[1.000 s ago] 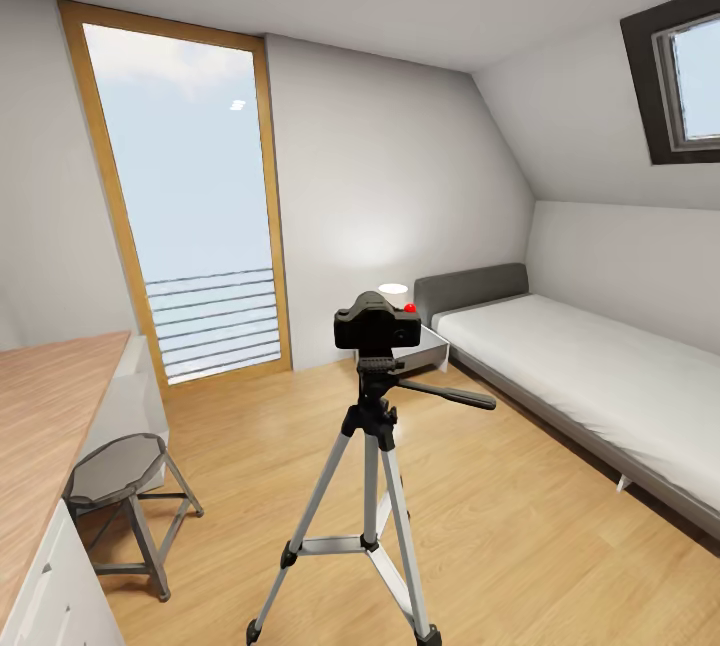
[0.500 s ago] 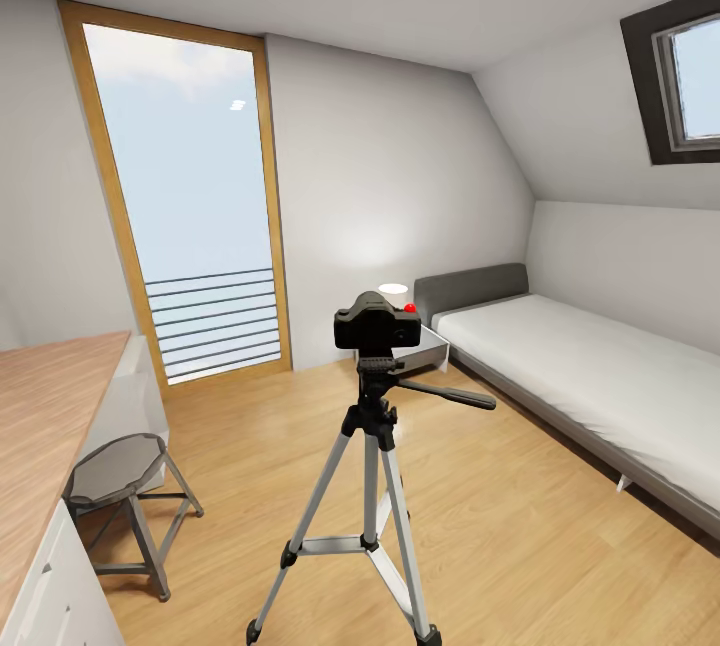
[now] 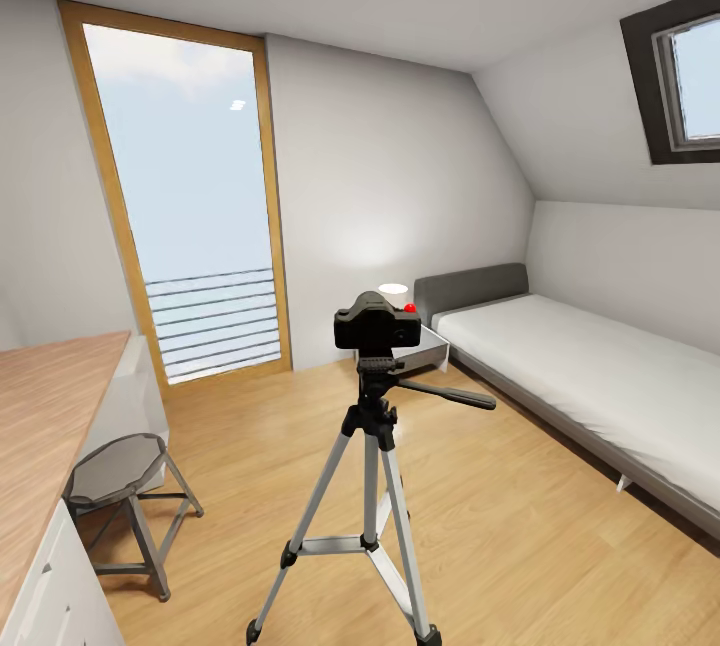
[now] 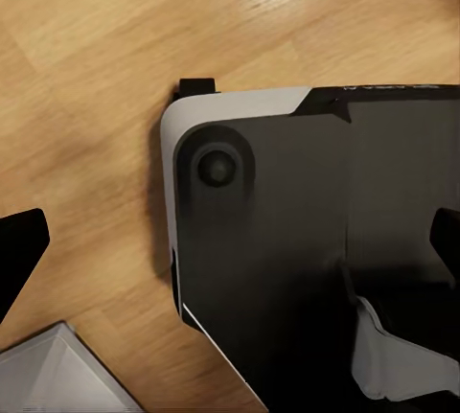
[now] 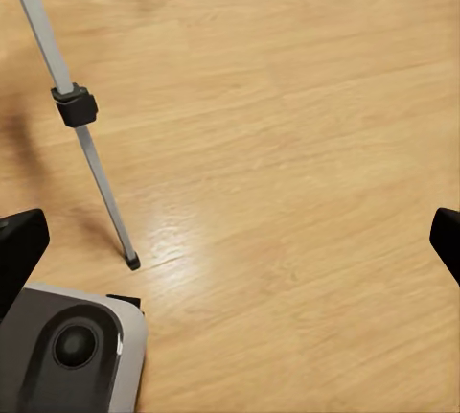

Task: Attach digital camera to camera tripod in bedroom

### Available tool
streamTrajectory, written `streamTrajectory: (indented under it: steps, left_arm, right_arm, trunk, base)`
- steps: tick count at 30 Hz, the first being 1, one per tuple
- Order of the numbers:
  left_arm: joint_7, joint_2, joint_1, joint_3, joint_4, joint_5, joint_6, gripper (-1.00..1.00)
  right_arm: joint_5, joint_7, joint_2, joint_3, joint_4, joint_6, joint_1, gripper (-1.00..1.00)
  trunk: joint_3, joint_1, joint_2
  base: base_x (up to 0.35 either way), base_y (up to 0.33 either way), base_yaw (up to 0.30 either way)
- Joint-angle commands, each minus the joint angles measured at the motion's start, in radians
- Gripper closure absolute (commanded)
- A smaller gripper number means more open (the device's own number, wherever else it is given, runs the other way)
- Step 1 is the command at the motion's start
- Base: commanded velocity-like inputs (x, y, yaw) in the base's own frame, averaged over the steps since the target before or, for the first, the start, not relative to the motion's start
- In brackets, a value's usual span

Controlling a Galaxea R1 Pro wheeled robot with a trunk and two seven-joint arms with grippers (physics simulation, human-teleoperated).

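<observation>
A wood-topped desk (image 3: 45, 426) and a stool (image 3: 115, 471) are seen at the left. The black digital camera (image 3: 376, 324), red-buttoned, is seated on the silver-legged camera tripod (image 3: 368, 486) mid-floor, left of the grey bed (image 3: 590, 376). Both grippers, left gripper (image 4: 230, 240) and right gripper (image 5: 230, 240), are spread wide, nothing grasped.

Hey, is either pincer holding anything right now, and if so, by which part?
Nothing is held. Both pincers hang open over the wood floor, fingertips apart with nothing between them. The camera sits on the tripod.

Wood floor (image 3: 520, 516) — camera tripod (image 3: 371, 466), stool (image 3: 125, 496), seemingly bed (image 3: 600, 396).
</observation>
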Motion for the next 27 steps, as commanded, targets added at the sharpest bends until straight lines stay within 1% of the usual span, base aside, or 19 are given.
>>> streamTrajectory:
  steps: [1, 4, 5, 6, 11, 12, 15, 16, 17, 19, 20, 21, 22, 24, 25, 27]
  left_arm:
    - [-0.004, 0.000, 0.003, 0.008, -0.001, -0.010, 0.005, -1.00]
    - [-0.004, -0.001, 0.008, 0.008, -0.001, -0.010, 0.005, -1.00]
    - [-0.004, -0.005, 0.013, 0.007, -0.001, -0.010, 0.005, -1.00]
    - [-0.004, -0.006, 0.014, 0.007, -0.001, -0.010, 0.005, -1.00]
    - [-0.003, -0.008, 0.025, 0.007, -0.001, -0.010, 0.005, -1.00]
    - [-0.002, -0.013, 0.046, 0.008, -0.001, -0.010, 0.007, -1.00]
    - [0.001, -0.013, 0.057, 0.008, -0.001, -0.010, 0.007, -1.00]
    - [0.013, -0.014, 0.071, 0.008, -0.001, -0.010, 0.008, -1.00]
    - [0.053, -0.014, 0.105, 0.008, -0.001, -0.010, 0.008, -1.00]
    - [0.062, -0.014, 0.109, 0.008, -0.001, -0.010, 0.009, -1.00]
    - [0.075, -0.014, 0.119, 0.008, -0.001, -0.010, 0.011, -1.00]
    - [0.079, -0.014, 0.123, 0.009, -0.001, -0.010, 0.012, -1.00]
    - [0.087, -0.014, 0.135, 0.009, -0.001, -0.010, 0.027, -1.00]
    - [0.089, -0.014, 0.138, 0.008, -0.001, -0.010, 0.037, -1.00]
    - [0.090, -0.015, 0.141, 0.008, -0.001, -0.010, 0.048, -1.00]
    - [0.092, -0.016, 0.143, 0.008, -0.001, -0.010, 0.062, -1.00]
  right_arm:
    - [-0.010, 0.008, 0.000, 0.003, 0.000, -0.001, 0.001, -1.00]
    - [-0.011, 0.008, 0.000, 0.003, 0.007, -0.001, 0.001, -1.00]
    - [-0.010, 0.010, 0.000, 0.003, 0.045, -0.001, 0.001, -1.00]
    - [-0.010, 0.010, 0.000, 0.002, 0.055, -0.001, 0.001, -1.00]
    - [-0.010, 0.010, 0.000, 0.002, 0.078, 0.006, 0.001, -1.00]
    - [-0.010, 0.012, 0.000, 0.001, 0.099, 0.193, 0.001, -1.00]
    - [-0.011, 0.012, 0.000, 0.000, 0.100, 0.288, 0.001, -1.00]
    - [-0.011, 0.012, 0.001, -0.001, 0.101, 0.397, 0.001, -1.00]
    - [-0.012, 0.013, 0.004, -0.001, 0.101, 0.536, 0.001, -1.00]
    - [-0.012, 0.013, 0.004, -0.001, 0.101, 0.575, 0.001, -1.00]
    - [-0.012, 0.013, 0.005, -0.002, 0.102, 0.651, 0.001, -1.00]
    - [-0.012, 0.013, 0.006, -0.002, 0.102, 0.680, 0.001, -1.00]
    - [-0.012, 0.014, 0.008, -0.003, 0.101, 0.794, 0.001, -1.00]
    - [-0.012, 0.015, 0.010, -0.004, 0.101, 0.838, 0.001, -1.00]
    - [-0.012, 0.016, 0.015, -0.004, 0.101, 0.869, 0.001, -1.00]
    - [-0.011, 0.018, 0.026, -0.003, 0.100, 0.896, 0.001, -1.00]
  trunk:
    - [0.000, 0.000, 0.000]
    - [0.000, 0.000, 0.000]
    - [0.000, 0.000, 0.000]
    - [0.000, 0.000, 0.000]
    - [0.000, 0.000, 0.000]
    - [0.000, 0.000, 0.000]
    - [0.000, 0.000, 0.000]
    - [0.000, 0.000, 0.000]
    - [0.000, 0.000, 0.000]
    - [0.000, 0.000, 0.000]
    - [0.000, 0.000, 0.000]
    - [0.000, 0.000, 0.000]
    - [0.000, 0.000, 0.000]
    - [0.000, 0.000, 0.000]
    - [0.000, 0.000, 0.000]
    - [0.000, 0.000, 0.000]
  base:
    - [0.000, 0.000, 0.000]
    - [0.000, 0.000, 0.000]
    - [0.000, 0.000, 0.000]
    - [0.000, 0.000, 0.000]
    - [0.000, 0.000, 0.000]
    - [0.000, 0.000, 0.000]
    - [0.000, 0.000, 0.000]
    - [0.000, 0.000, 0.000]
    - [0.000, 0.000, 0.000]
    - [0.000, 0.000, 0.000]
    - [0.000, 0.000, 0.000]
    - [0.000, 0.000, 0.000]
    - [0.000, 0.000, 0.000]
    - [0.000, 0.000, 0.000]
    - [0.000, 0.000, 0.000]
    - [0.000, 0.000, 0.000]
